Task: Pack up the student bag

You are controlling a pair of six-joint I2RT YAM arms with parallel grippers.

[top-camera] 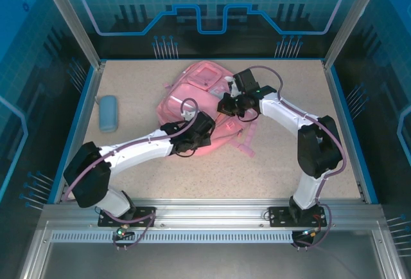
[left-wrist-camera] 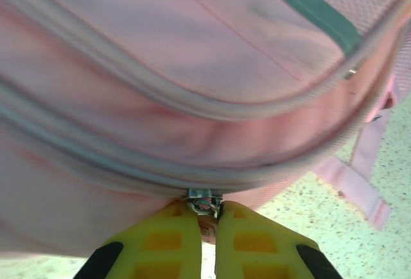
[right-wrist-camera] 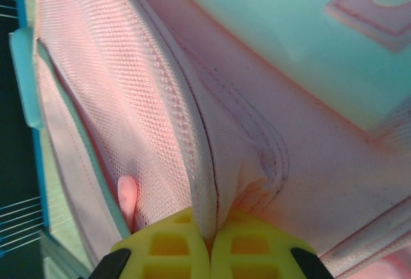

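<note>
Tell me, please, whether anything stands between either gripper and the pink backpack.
Nothing visible does. The left gripper is shut on a zipper pull of the student bag, and the right gripper pinches a seamed fold of its fabric beside the mesh pocket.

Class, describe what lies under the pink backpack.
The student bag rests on the speckled table, with a pink strap poking out at its near edge. Anything directly beneath is hidden by the fabric.
</note>
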